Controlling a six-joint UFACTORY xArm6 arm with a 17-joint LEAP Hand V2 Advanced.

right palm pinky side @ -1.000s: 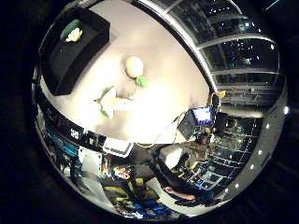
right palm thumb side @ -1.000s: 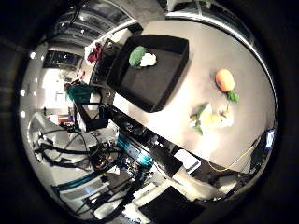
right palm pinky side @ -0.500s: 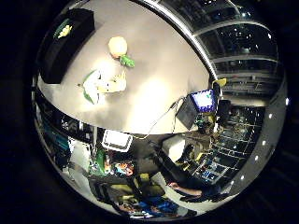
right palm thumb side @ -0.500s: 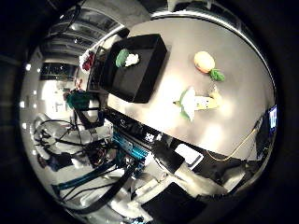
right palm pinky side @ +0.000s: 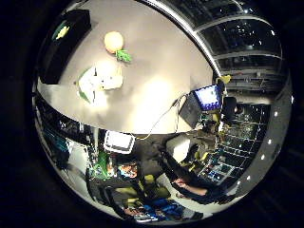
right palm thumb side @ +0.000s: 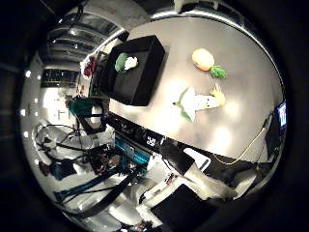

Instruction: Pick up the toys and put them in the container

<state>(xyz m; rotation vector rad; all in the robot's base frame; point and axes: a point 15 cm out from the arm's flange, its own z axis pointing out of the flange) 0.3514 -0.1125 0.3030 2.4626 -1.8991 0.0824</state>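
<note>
From my remote seat both palm views look down on a pale grey surface [right palm thumb side: 241,63] from well above, nothing close to the palm. I see no part of the hand in either view, so I cannot tell whether it is wide, narrow or holding anything.

Black container [right palm thumb side: 137,67] sits on the surface near one edge, a rectangular open box. Inside it lies one green and white toy [right palm thumb side: 124,63], toward one end of the box. The same container shows in the little finger view at the rim, with that toy as a small green-yellow spot.

Two toys lie out on the bare surface, well apart from the container. One is a round orange toy [right palm thumb side: 203,59] with a green leafy bit [right palm thumb side: 218,72] attached at one side. The other is a white toy with green leaves and a yellow end [right palm thumb side: 198,102], lying flat, near the orange one but not touching it. Both are between the container and the far part of the surface.

A laptop with lit blue screen [right palm pinky side: 208,96] stands at the surface's edge, well apart from the toys. A thin cord [right palm pinky side: 164,121] runs across the surface toward it. Below the surface edge is cluttered room gear, too small to tell.
</note>
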